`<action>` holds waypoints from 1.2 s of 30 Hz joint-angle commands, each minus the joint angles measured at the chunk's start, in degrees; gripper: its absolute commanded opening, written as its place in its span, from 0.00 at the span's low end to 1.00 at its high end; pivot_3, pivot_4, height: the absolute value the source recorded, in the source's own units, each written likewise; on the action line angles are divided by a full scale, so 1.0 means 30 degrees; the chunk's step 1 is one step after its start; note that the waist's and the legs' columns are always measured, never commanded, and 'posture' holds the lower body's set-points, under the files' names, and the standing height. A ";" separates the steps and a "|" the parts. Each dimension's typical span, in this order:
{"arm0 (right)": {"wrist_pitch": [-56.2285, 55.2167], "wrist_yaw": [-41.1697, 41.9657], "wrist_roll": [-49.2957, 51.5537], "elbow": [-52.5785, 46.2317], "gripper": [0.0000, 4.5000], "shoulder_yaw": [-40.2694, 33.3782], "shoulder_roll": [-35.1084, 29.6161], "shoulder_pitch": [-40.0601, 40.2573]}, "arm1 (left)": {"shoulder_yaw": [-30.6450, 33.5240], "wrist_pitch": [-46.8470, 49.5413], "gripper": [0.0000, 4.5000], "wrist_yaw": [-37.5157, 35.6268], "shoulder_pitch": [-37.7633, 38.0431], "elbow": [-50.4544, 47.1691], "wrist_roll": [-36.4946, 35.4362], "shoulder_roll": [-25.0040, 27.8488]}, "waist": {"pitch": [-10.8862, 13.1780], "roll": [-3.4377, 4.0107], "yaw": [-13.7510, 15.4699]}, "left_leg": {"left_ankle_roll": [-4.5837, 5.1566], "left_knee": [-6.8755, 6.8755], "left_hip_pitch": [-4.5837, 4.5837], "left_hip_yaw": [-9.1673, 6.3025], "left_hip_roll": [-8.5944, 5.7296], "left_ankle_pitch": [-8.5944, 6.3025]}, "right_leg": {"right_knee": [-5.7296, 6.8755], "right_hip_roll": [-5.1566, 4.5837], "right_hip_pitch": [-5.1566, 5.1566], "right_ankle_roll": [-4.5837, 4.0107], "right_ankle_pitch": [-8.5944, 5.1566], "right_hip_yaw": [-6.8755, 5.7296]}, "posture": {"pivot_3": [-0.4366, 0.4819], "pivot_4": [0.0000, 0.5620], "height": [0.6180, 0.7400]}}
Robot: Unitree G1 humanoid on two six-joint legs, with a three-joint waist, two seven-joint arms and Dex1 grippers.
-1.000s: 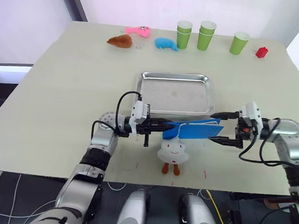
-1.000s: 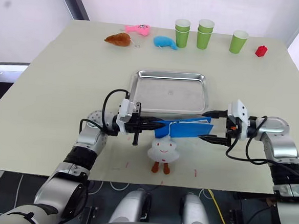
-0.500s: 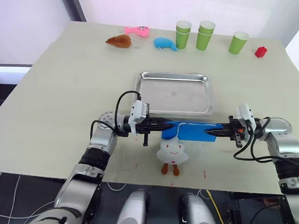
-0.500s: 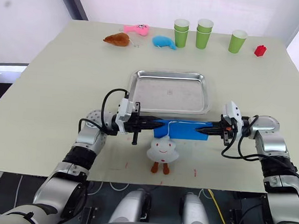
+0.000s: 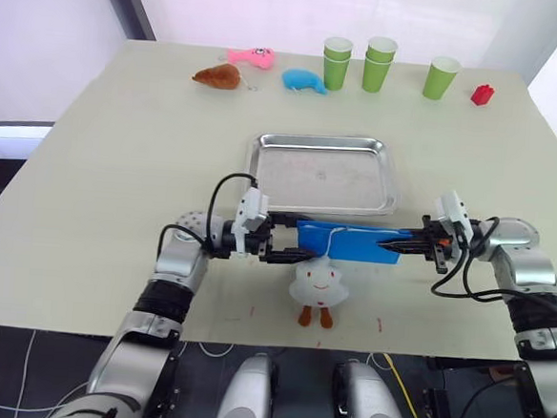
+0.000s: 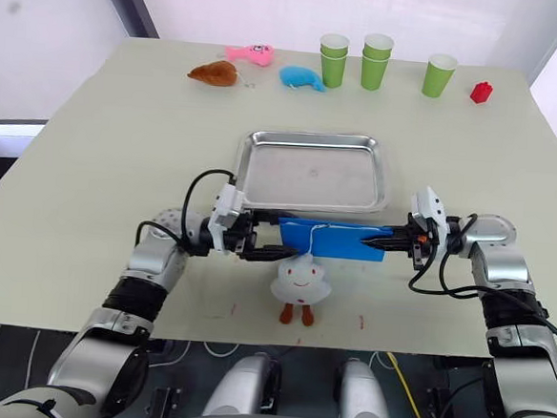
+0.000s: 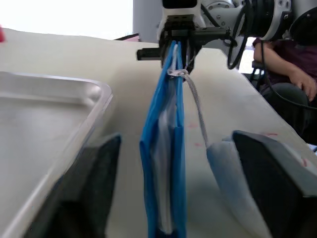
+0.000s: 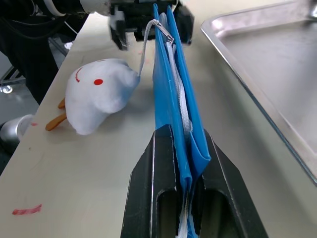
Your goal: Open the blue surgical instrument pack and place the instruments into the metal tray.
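Steel metal tray [image 5: 324,174] at frame centre — bare; below it, right gripper [image 8: 181,163] clamps the blue surgical instrument pack [image 5: 345,242], left gripper [image 5: 290,249] spread — no writing legible

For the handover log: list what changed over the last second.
The right gripper closed on the blue surgical instrument pack, which dropped from tilted to level. The left gripper let go, fingers open. The metal tray, empty, the white plush and the cups stayed put.

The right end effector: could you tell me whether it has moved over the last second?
Barely. The right end effector has stayed nearly in place and closed on the blue surgical instrument pack.
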 commanded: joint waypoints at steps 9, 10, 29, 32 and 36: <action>-0.0918 -0.0164 0.0067 -0.0094 0.00 -0.0414 -0.0045 0.0036 | 0.1401 0.4129 0.99 0.0986 0.4166 -0.9846 -0.3670 0.3225 | 0.0012 0.0012 0.0011 | -0.0001 -0.0019 0.0001 0.0004 0.0039 -0.0001 | -0.0010 -0.0025 -0.0003 -0.0001 -0.0001 0.0009 | 0.48 0.27 1.00; -0.0978 -0.0194 0.0047 -0.0066 0.00 -0.0403 -0.0027 0.0055 | 0.0987 0.4293 0.99 0.1116 0.4259 -1.0309 -0.3569 0.3223 | 0.0014 0.0015 0.0060 | -0.0001 -0.0020 0.0002 -0.0001 0.0037 -0.0001 | -0.0008 -0.0025 -0.0002 -0.0001 -0.0001 0.0005 | 0.48 0.27 1.00; -0.1168 -0.0675 0.0065 -0.0501 0.00 -0.0416 0.0274 0.0228 | -0.4383 0.1961 0.64 0.3041 0.4631 -0.7090 0.2159 0.1776 | 0.0012 0.0021 0.0006 | 0.0000 -0.0018 0.0021 0.0025 0.0002 0.0000 | -0.0006 -0.0002 0.0001 -0.0002 -0.0001 0.0030 | 0.48 0.27 1.00; -0.1192 -0.0746 0.0063 -0.0593 0.00 -0.0403 0.0304 0.0260 | -0.4077 0.1299 0.37 0.3108 0.4749 -0.6605 0.2263 0.2019 | 0.0012 0.0022 0.0003 | 0.0000 -0.0019 0.0024 0.0024 0.0006 -0.0001 | -0.0004 -0.0001 0.0001 -0.0003 -0.0001 0.0029 | 0.48 0.27 1.00; -0.1309 -0.0792 0.0026 -0.0398 0.00 -0.0426 0.0386 0.0193 | -0.3509 0.0789 0.04 0.2835 0.4692 -0.6731 0.1517 0.2235 | 0.0012 0.0023 -0.0016 | 0.0000 -0.0019 0.0030 0.0025 0.0010 0.0000 | 0.0000 -0.0002 0.0002 -0.0004 0.0000 0.0031 | 0.48 0.27 1.00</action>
